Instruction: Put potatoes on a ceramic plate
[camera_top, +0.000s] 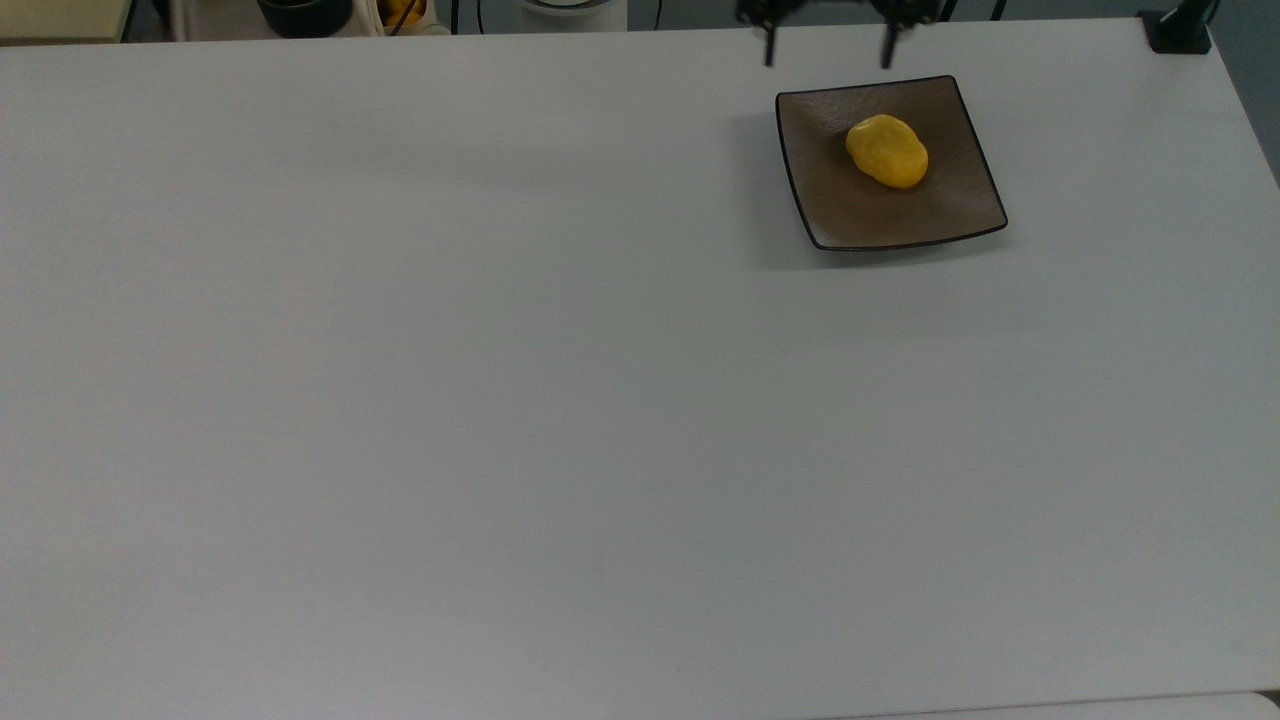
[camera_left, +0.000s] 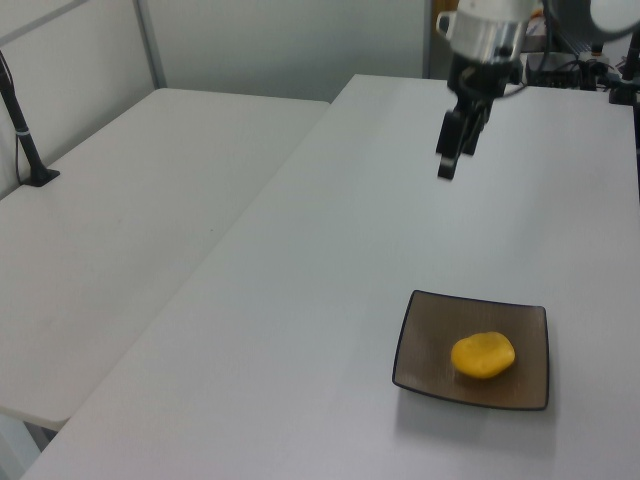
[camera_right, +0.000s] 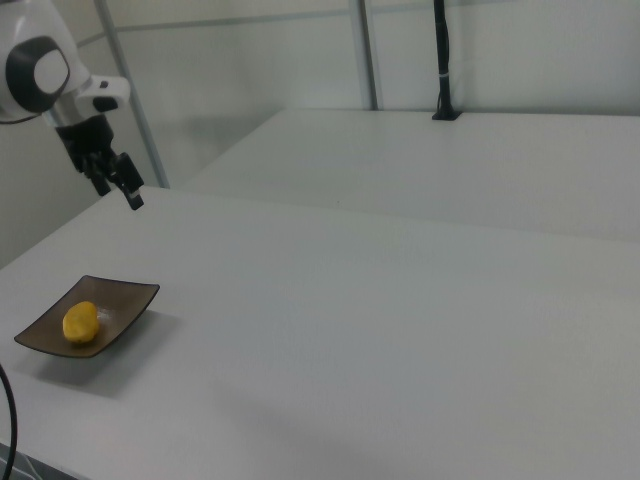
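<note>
Honestly, low risk: glossy yellow oval potato (camera_top: 887, 151) sits mid square brown-grey ceramic plate (camera_top: 850, 215); black two-finger gripper (camera_top: 827, 45) spread wide, empty, above far edge. Only a nudge would roll it.

Looking like a robotics lab: wide plain white tables (camera_left: 300, 260) sitting under a black clamped pole (camera_right: 441, 60), bare pale partition walls (camera_left: 290, 40) standing behind.
</note>
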